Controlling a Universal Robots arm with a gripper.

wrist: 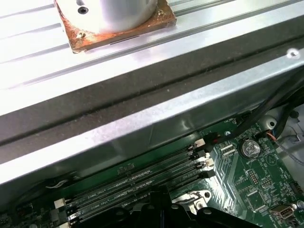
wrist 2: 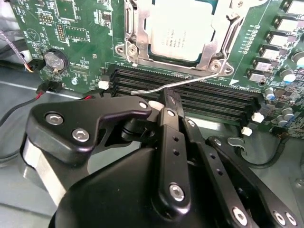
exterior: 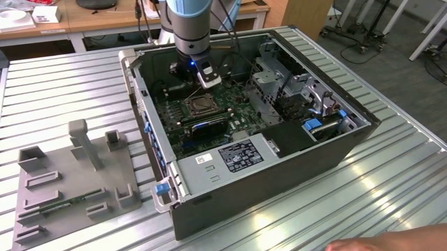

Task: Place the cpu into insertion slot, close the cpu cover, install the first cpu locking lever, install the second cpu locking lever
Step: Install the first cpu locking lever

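Fingers [wrist 2: 172,137] of our gripper [wrist 2: 168,97] look pinched shut, tips right at the loose wire locking lever [wrist 2: 199,81] over the memory slots [wrist 2: 213,97], and we see the cpu [wrist 2: 178,28] seated in the insertion slot [wrist 2: 127,47] under the closed cpu cover [wrist 2: 216,45].

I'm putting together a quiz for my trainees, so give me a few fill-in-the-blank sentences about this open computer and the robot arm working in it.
1. The cpu lies framed by the cpu cover, on a ____ circuit board.
2. The pincer is close to a thin silver lever that crosses the ____ memory slots.
3. The grey fixture lies on the ribbed table at the exterior view's ____ of the computer case.
Missing words: green; black; left.
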